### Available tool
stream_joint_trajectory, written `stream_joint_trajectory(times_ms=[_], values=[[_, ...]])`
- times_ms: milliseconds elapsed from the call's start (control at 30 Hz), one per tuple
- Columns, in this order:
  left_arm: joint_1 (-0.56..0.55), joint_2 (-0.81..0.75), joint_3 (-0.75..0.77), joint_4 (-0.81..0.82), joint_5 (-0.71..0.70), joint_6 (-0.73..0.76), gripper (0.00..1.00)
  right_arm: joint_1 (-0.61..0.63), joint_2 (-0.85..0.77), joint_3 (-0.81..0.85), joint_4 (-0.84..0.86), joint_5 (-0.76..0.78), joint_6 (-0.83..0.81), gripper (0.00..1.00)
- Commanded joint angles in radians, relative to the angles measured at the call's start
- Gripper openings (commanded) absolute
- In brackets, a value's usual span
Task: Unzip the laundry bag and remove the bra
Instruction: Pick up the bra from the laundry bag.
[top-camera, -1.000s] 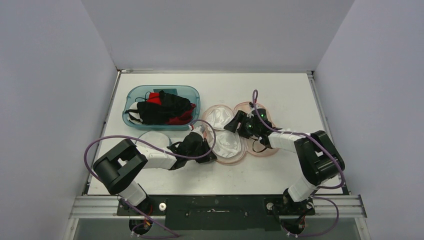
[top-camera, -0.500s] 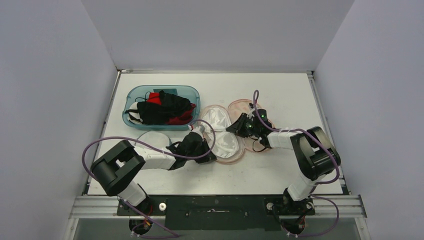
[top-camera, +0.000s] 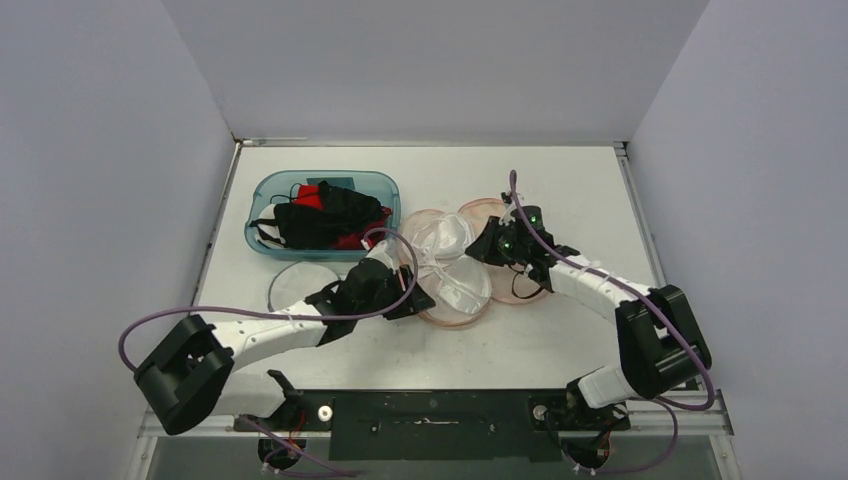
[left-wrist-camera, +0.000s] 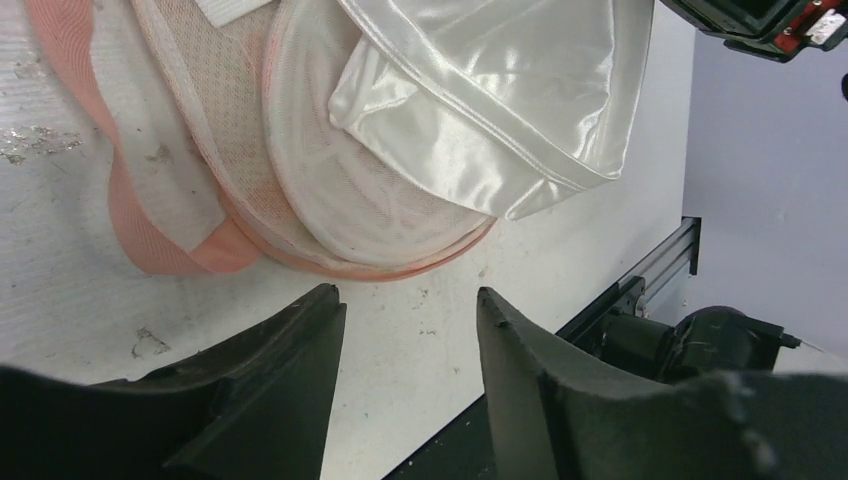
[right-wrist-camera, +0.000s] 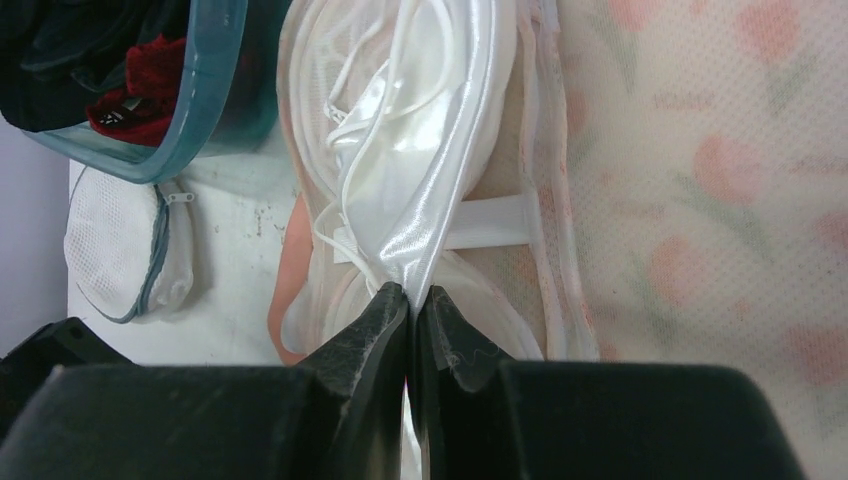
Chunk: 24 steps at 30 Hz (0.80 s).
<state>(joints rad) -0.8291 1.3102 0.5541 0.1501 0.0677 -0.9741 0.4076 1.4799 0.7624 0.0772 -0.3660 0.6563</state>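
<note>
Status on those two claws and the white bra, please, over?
Right gripper shut on bra. Left gripper open, empty. Laundry bag spread open, bra lying on it. Blue bin alongside, not blocking.

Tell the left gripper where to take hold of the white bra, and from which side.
Probably the satin bra's loose folded corner that overhangs the laundry bag's pink rim. Come from the table side, where the open left gripper faces it: that edge is thin and free. The right gripper pinches another fold.
</note>
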Motion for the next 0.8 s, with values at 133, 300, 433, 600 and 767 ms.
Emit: stream_joint_trajectory(times_ms=[133,300,433,600,767], values=[[0.026,-0.201,0.012,-0.131,-0.060,0.018,0.65,0.005,-0.106,0.116,-0.146,-0.003,-0.091,0.05],[0.091,-0.334,0.030,-0.214,-0.142,0.048,0.81,0.011,-0.161,0.180,-0.213,-0.043,-0.149,0.05],[0.165,-0.425,0.020,-0.186,-0.140,0.046,0.86,0.029,-0.189,0.194,-0.204,-0.092,-0.178,0.05],[0.219,-0.494,-0.009,-0.061,-0.107,0.064,0.88,0.078,-0.201,0.224,-0.189,-0.154,-0.234,0.05],[0.236,-0.581,-0.053,0.066,-0.118,0.123,0.91,0.139,-0.200,0.274,-0.187,-0.163,-0.299,0.05]])
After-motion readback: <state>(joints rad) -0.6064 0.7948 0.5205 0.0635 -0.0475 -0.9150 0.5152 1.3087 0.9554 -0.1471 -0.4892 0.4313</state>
